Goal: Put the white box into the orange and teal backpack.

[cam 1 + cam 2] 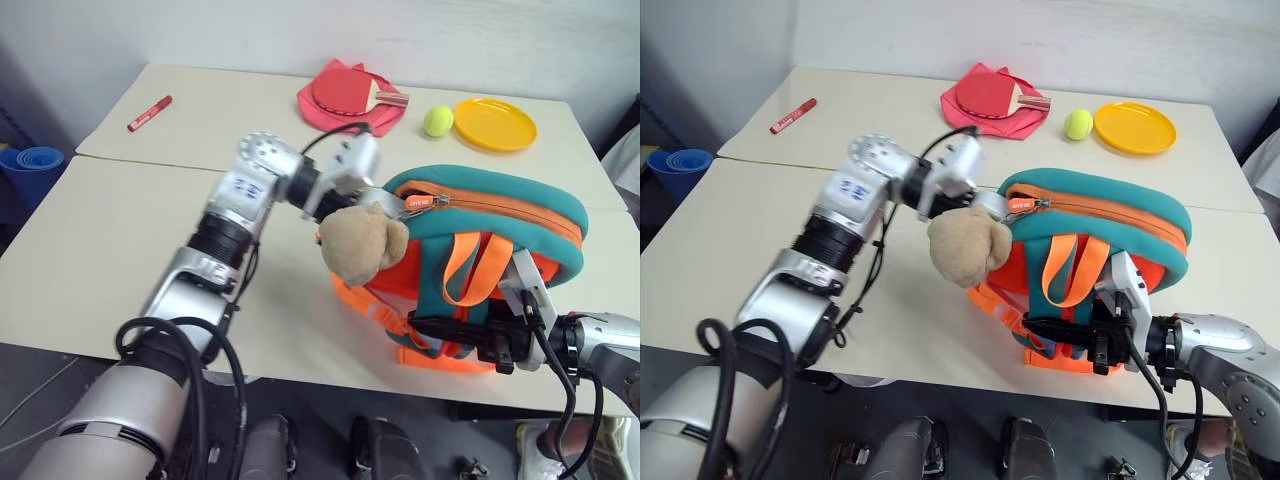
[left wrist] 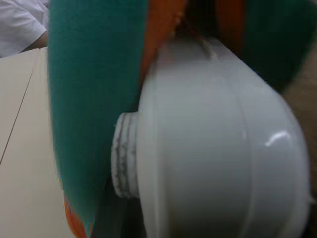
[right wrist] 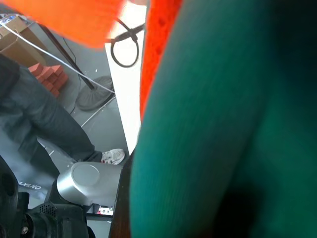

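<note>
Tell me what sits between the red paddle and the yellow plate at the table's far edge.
A yellow-green tennis ball lies between the red paddle and the yellow plate, close beside the plate; the left eye view shows it.

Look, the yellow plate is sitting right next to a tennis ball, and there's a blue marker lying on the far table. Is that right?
Not quite. The marker is red, not blue; the left eye view shows it lying near the far left corner of the table. The rest holds: the yellow plate does sit right beside the tennis ball.
</note>
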Controlling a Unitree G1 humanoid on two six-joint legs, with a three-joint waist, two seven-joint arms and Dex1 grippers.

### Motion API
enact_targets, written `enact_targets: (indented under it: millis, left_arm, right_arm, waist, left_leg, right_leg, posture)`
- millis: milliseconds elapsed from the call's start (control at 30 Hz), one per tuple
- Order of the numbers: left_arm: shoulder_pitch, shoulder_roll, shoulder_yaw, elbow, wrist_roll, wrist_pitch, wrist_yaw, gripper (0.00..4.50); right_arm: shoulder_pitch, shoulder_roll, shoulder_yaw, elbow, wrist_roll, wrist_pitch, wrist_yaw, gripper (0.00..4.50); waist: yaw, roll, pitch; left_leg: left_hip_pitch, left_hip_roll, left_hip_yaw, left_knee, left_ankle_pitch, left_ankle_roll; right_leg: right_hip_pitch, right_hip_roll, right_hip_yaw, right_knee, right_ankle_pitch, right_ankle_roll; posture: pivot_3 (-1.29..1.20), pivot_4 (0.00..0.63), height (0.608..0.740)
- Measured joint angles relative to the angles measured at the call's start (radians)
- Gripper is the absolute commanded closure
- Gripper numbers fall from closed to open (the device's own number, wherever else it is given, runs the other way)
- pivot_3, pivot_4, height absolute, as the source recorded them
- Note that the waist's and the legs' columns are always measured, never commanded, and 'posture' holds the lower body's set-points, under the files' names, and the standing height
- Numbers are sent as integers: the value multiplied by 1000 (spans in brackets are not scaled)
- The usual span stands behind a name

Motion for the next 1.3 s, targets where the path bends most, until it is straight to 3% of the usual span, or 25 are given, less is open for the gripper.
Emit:
enact_targets:
  millis: [33, 267, 400, 567, 667, 867, 967, 1067, 1300]
  left_arm:
    - [0, -27, 0, 11, 7, 1, 25, 3271]
    - [60, -38, 86, -19, -57, 101, 46, 1089]
    - [139, 113, 186, -45, -178, 111, -96, 51]
    - [160, 281, 237, 9, -219, 75, -96, 51]
    - [202, 325, 249, -3, -231, 66, -96, 51]
    - [391, 364, 258, -364, -333, 161, -94, 51]
    - [447, 348, 251, -537, -349, 164, -80, 51]
    - [479, 274, 227, -650, -348, 160, -9, 51]
    - [519, 132, 181, -665, -277, 3, 124, 51]
  right_arm:
    - [0, 4, 0, 0, -2, -6, -6, 4490]
    - [-2, 57, 3, -22, -26, -20, -75, 4500]
    - [20, 117, 17, -35, -68, -60, -120, 4500]
    - [23, 149, 23, -28, -106, -107, -134, 4500]
    - [25, 150, 26, -19, -128, -128, -127, 4500]
    - [20, 151, 36, 6, -154, -158, -110, 4500]
    - [10, 151, 39, 19, -158, -159, -99, 4500]
    - [-46, 148, 61, 55, -169, -154, -87, 4500]
    - [-89, 148, 74, 68, -164, -123, -84, 4500]
  waist:
    - [0, 0, 0]
    - [-7, 0, 0]
    - [-26, 1, 0]
    - [-26, 1, 0]
    - [-18, 1, 0]
    - [-16, 1, 0]
    - [-14, 1, 0]
    - [-11, 1, 0]
    - [-8, 2, -1]
  left_leg:
    - [0, 0, 0, 0, 0, 0]
    - [0, 2, -1, 0, 0, -1]
    - [2, 4, 0, 0, -1, -5]
    - [2, 2, 0, 1, -1, -4]
    - [2, 1, 0, 1, -2, -2]
    - [2, 1, -1, 1, -1, -3]
    - [3, 1, -1, 2, -1, -3]
    - [4, 1, 0, 2, -1, -3]
    - [4, 2, 0, 2, -1, -3]
  right_leg:
    - [0, 0, 0, 0, 0, 0]
    - [0, -1, 1, 0, 0, 0]
    - [-1, 0, -1, 2, -1, -1]
    - [0, 1, -1, 2, -1, -1]
    - [0, 1, 0, 2, 0, -1]
    - [1, 0, 5, 2, 0, -1]
    - [2, 0, 5, 2, 0, -1]
    - [2, 0, 6, 2, 0, 0]
    - [2, 0, 6, 2, 0, 0]
  posture:
    - [0, 150, 740]
    - [0, 150, 740]
    - [0, 150, 740]
    - [0, 150, 740]
    - [0, 150, 740]
    - [0, 150, 740]
    - [0, 150, 740]
    - [0, 150, 740]
    - [0, 150, 740]
